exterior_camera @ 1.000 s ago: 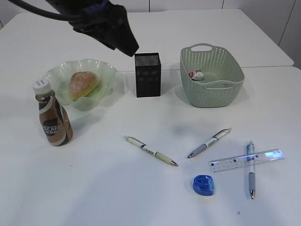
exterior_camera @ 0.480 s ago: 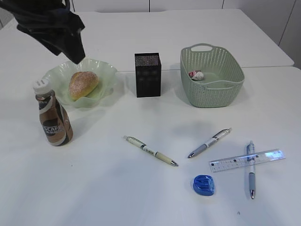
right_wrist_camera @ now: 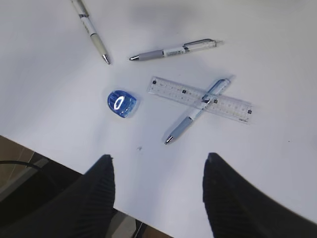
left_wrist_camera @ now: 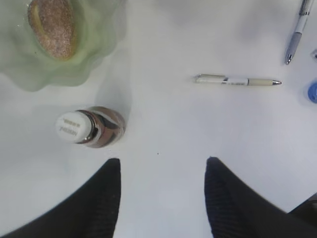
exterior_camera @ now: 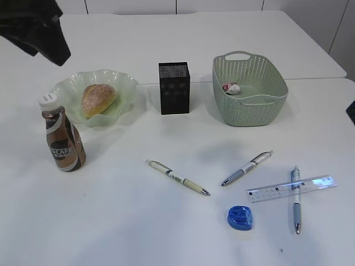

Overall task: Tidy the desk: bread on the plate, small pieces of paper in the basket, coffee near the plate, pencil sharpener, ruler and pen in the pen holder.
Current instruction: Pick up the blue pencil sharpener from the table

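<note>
1. Both claws hang wide and empty: left claw [left_wrist_camera: 161, 198] above the coffee [left_wrist_camera: 91, 128], right claw [right_wrist_camera: 158, 198] above the ruler [right_wrist_camera: 200, 98].
2. The ruler lies across a pen [right_wrist_camera: 198, 110] on the bench [exterior_camera: 166, 221]; pinching it flat could drag both.

The coffee [exterior_camera: 62, 139] label shows the letters "SCAF", part of a brand name; other print is too small to read.

On the desk [exterior_camera: 166, 233] are three pens [exterior_camera: 178, 178] [exterior_camera: 247, 167] [exterior_camera: 295, 199], one ruler [exterior_camera: 316, 184], one blue pencil sharpener [exterior_camera: 240, 217], one bread [exterior_camera: 97, 100], one plate [exterior_camera: 125, 88], one coffee [exterior_camera: 62, 136], one pen holder [exterior_camera: 174, 87] and one basket [exterior_camera: 249, 91] holding one small crumpled paper [exterior_camera: 232, 88].
</note>
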Controlling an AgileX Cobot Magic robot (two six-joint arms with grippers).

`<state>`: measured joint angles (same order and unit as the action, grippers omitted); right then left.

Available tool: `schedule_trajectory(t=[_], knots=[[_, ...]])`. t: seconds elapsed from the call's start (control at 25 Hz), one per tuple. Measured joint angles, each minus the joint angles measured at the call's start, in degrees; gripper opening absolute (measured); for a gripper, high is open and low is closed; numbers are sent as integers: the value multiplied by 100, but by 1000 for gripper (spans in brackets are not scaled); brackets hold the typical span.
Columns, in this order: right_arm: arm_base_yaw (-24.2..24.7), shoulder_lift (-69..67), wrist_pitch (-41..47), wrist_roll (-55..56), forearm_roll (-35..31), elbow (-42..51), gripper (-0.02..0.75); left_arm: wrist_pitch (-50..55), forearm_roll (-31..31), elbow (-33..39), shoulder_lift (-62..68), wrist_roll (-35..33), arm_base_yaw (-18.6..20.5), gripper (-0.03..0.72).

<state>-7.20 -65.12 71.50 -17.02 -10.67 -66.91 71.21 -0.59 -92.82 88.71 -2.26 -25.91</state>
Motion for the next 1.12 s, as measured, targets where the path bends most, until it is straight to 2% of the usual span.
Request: schedule_trajectory(t=[0.36, 0.64, 1.12], knots=[[-438, -777, 0, -86, 99, 0, 449, 8, -12, 1093, -855, 13, 0, 373], [-1273, -1220, -11, -370, 822, 0, 449, 8, -20, 1840, -1325, 13, 0, 362], [-1491, -1720, -54, -1374, 887, -11, 449, 8, -33, 2437, -1579, 25, 0, 356]])
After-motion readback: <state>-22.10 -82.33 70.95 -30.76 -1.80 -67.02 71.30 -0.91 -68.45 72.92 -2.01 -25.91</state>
